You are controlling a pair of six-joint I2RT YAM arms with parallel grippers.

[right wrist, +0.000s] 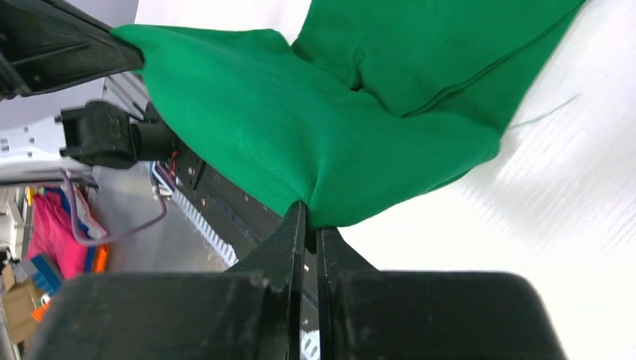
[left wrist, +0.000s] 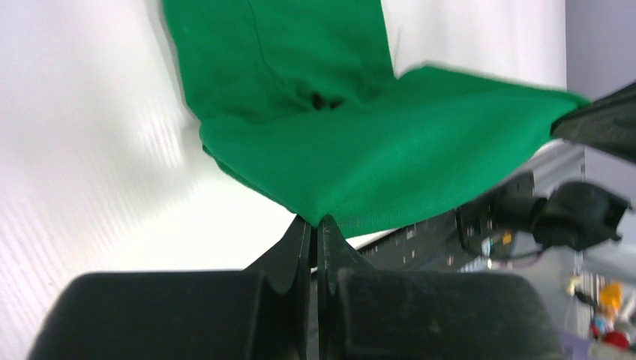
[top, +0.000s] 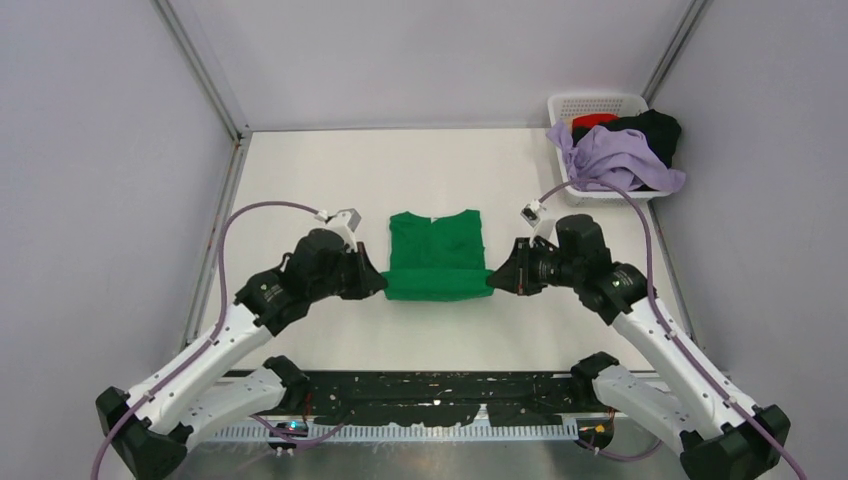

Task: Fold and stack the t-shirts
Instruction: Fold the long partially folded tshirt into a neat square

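**White table [top: 330, 180], green t-shirt [top: 436, 255] held at both near corners**

Item one: we logged the green t-shirt mid-table, collar end lying flat, near hem raised. We found the left gripper [top: 380, 283] clamped tight on the hem's left corner and the right gripper [top: 493, 281] clamped tight on its right corner. Item two, far right corner: white basket [top: 600, 102] holding lavender t-shirt [top: 615, 160], black t-shirt [top: 655, 130], red t-shirt [top: 598, 120].

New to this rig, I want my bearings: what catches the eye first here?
A bright green t-shirt lies in the middle of the table, its near edge raised, pinched at either corner by the shut left fingers and right fingers. At the far right corner a white basket holds heaped shirts, lavender, black and red.
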